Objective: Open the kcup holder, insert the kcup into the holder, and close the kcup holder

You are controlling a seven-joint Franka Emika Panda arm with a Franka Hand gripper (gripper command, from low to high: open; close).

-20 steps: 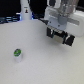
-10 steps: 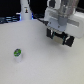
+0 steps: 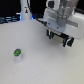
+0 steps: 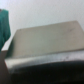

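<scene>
My pincer [image 3: 60, 39]: hangs above the white table, toward the exterior view's upper right, below my white wrist housing. Two dark fingers [image 3: 51, 35] point down. They are parted. Nothing is visibly held between them.

Kcup [image 3: 17, 54]: small white cup with a round green top, standing upright on the table toward the exterior view's lower left. It is well apart from my pincer, with bare table between us.

Kcup holder [image 4: 45, 45]: seen only from my wrist camera, as a broad, flat grey-brown slab with a darker front edge, filling most of that picture. Drawers, handles and pod slots cannot be made out in the blur. I cannot tell whether it is open or shut.

Table [image 3: 45, 65]: plain white surface across most of the exterior view.

White post [image 3: 25, 10]: tall, pale, bottle-shaped, at the far edge of the table.

Green patch [image 4: 4, 25]: at the edge of my wrist picture, beside the slab, too blurred to identify.
</scene>
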